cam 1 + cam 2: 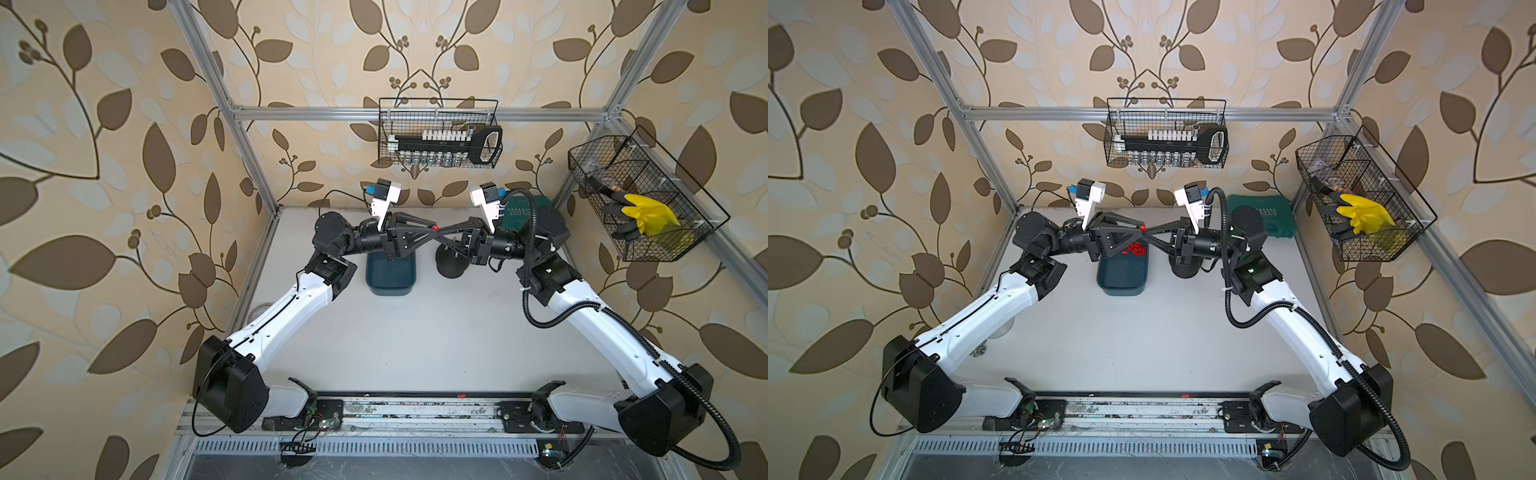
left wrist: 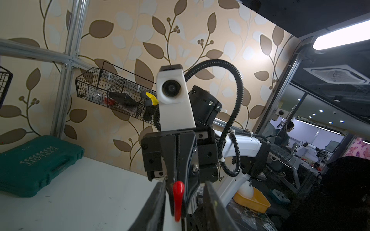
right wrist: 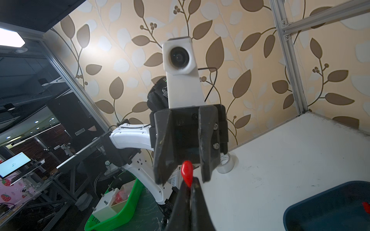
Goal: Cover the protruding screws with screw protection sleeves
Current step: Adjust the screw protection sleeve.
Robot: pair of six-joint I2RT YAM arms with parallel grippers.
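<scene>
My two grippers meet tip to tip in the air above the table's far middle. The right gripper [image 1: 441, 240] [image 3: 190, 183] is shut on one red screw protection sleeve [image 1: 435, 227] [image 1: 1143, 228] [image 3: 187, 172], pinching its end. The left gripper [image 1: 431, 235] [image 2: 185, 186] stands open, its fingers on either side of that sleeve [image 2: 178, 197] without touching it. More red sleeves [image 1: 1136, 249] lie in a dark teal bin [image 1: 390, 276] [image 3: 328, 206] below the left gripper. A black round base [image 1: 451, 268] [image 1: 1185, 272] stands under the right gripper. Some protruding screws show on the base.
A green tool case [image 1: 528, 212] [image 2: 38, 164] lies at the back right of the table. Wire baskets hang on the back wall [image 1: 438, 133] and the right wall [image 1: 640, 199], the latter holding a yellow glove. A tape roll [image 3: 226, 163] sits by the left edge.
</scene>
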